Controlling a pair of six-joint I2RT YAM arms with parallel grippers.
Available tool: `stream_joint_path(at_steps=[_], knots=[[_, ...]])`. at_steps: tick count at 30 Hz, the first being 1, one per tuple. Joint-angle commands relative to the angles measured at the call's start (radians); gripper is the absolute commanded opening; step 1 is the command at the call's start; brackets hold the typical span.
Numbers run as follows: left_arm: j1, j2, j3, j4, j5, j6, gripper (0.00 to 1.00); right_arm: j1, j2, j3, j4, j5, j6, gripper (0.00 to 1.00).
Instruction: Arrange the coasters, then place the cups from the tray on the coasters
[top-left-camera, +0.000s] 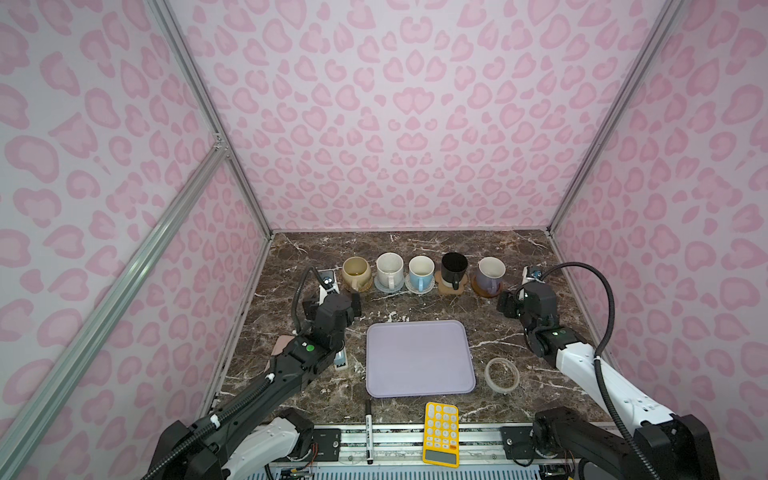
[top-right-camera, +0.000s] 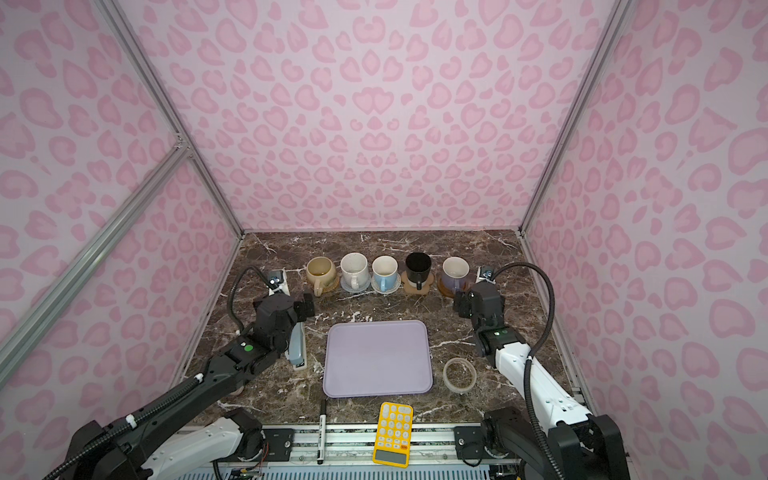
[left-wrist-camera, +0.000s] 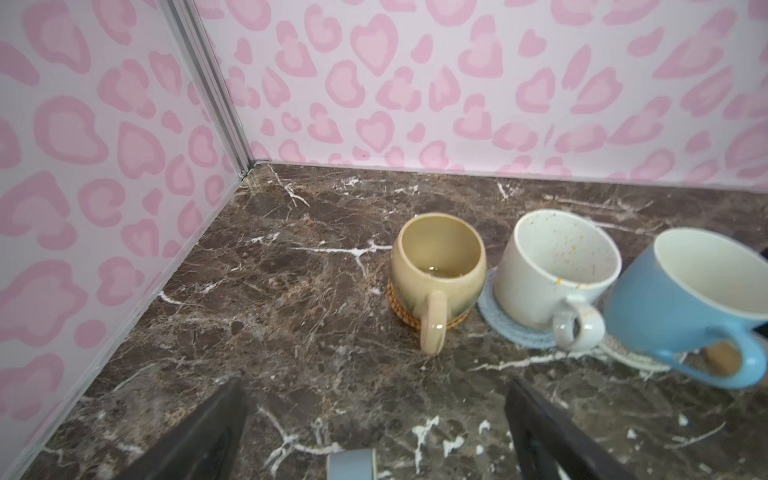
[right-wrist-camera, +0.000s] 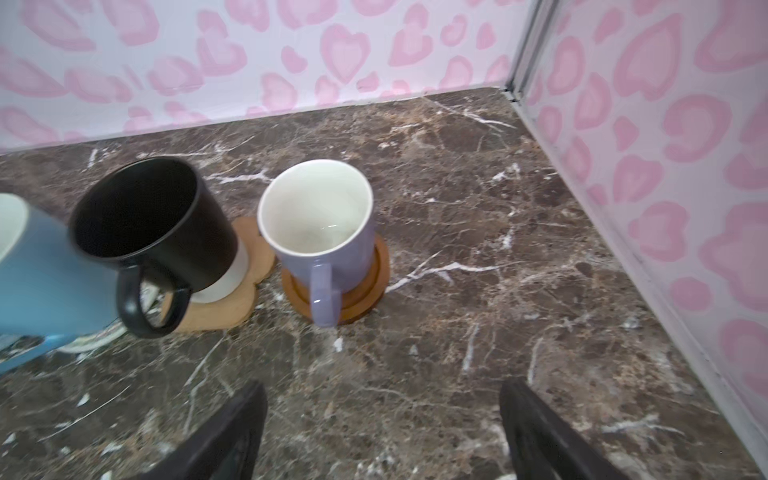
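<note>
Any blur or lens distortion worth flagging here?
Left wrist view: the light blue handled mug near the frame edge looks stretched and soft. Right wrist view: the black handled mug leans and smears. Both top views: sharp, evenly lit.

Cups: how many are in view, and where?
5, in one row at the back, left to right: beige-yellow cup, white speckled cup, light blue cup, black cup, lavender cup. The tray holds none; none looks hidden.
</note>
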Motion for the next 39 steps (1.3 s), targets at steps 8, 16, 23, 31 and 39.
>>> stream_joint_path(at_steps=[8, 16, 23, 31, 39], knots=[[0.336, 0.083, -0.209, 0.539, 0.163, 0.195, 0.97, -0.098, 0.165, -0.183, 0.553, 0.017, -0.151, 0.88], [0.470, 0.269, -0.266, 0.762, 0.348, 0.141, 0.97, -0.135, 0.281, -0.274, 0.846, -0.051, -0.164, 0.89], [0.570, 0.434, -0.289, 0.954, 0.531, 0.117, 0.97, -0.134, 0.411, -0.279, 0.982, -0.085, -0.189, 0.90], [0.574, 0.491, -0.205, 0.847, 0.608, 0.151, 0.97, -0.136, 0.458, -0.201, 0.874, -0.100, -0.197, 0.98], [0.574, 0.487, -0.207, 0.852, 0.606, 0.155, 0.97, -0.140, 0.462, -0.211, 0.904, -0.106, -0.198, 0.98]])
